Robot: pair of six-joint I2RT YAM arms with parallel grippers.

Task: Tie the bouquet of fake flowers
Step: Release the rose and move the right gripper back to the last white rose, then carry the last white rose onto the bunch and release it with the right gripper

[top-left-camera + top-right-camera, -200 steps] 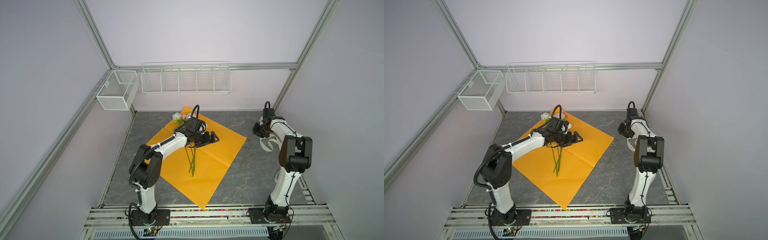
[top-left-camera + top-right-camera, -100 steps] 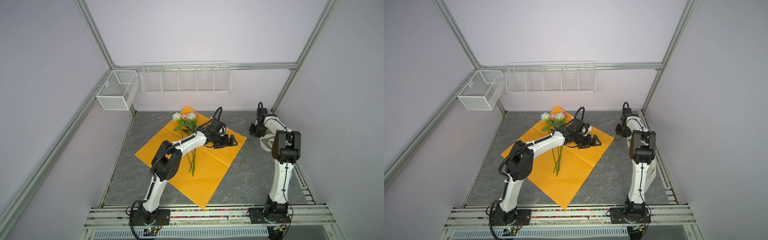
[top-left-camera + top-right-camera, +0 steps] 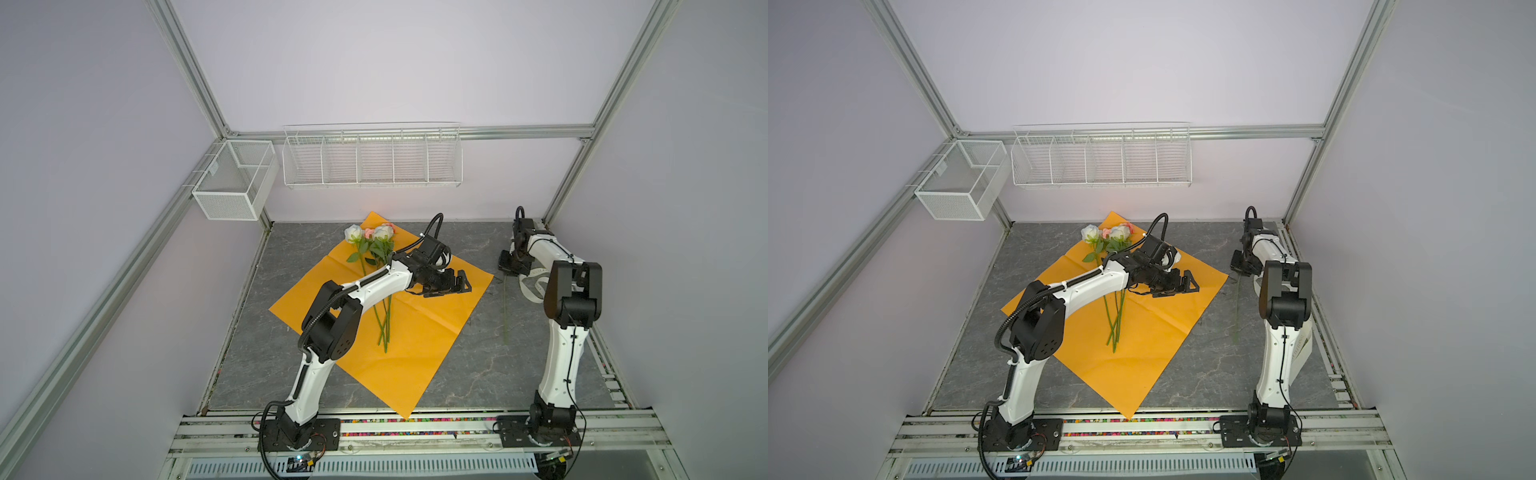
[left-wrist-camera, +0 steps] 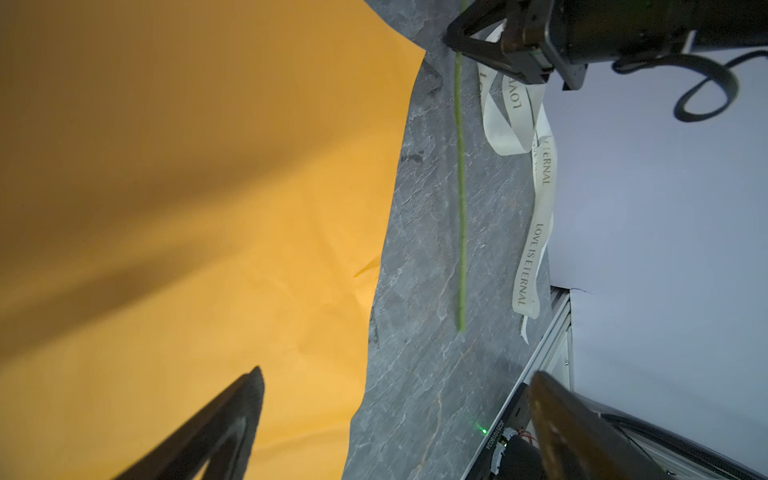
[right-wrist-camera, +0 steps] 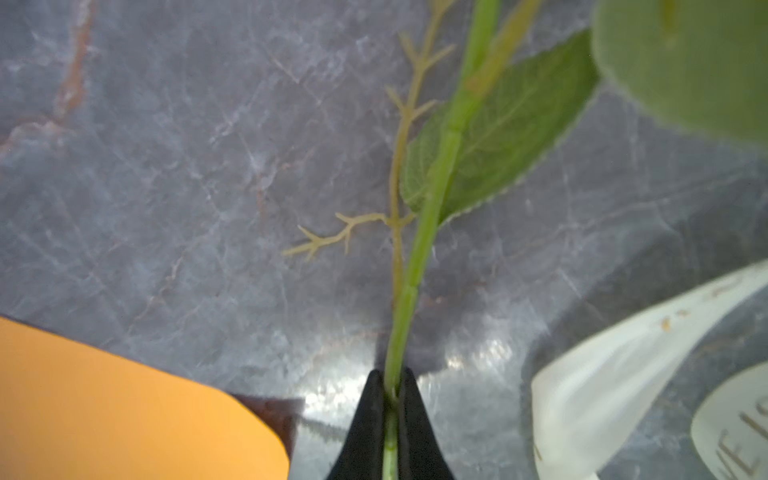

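The bouquet of fake flowers (image 3: 371, 235) (image 3: 1108, 233) lies on the orange paper sheet (image 3: 419, 332), its white and pink roses toward the back and its stems pointing forward. My left gripper (image 3: 458, 285) (image 4: 395, 384) hovers open over the paper's right part, with nothing between its fingers (image 4: 235, 411). One loose flower stem (image 3: 505, 309) (image 4: 460, 187) lies on the grey floor right of the paper. My right gripper (image 3: 509, 266) (image 5: 390, 388) is shut on this stem (image 5: 417, 266) just below its leaf. The stem's flower head is hidden.
A cream printed ribbon (image 4: 536, 232) (image 3: 536, 286) (image 5: 615, 374) lies curled on the floor beside the right gripper, near the right wall. A wire rack (image 3: 372, 160) and a mesh basket (image 3: 232, 180) hang on the back walls. Metal rails (image 3: 415, 428) run along the front edge.
My left arm has swung right, off the bouquet's stems, and now sits over the paper's right part. My right gripper has come down and shut on the loose stem.
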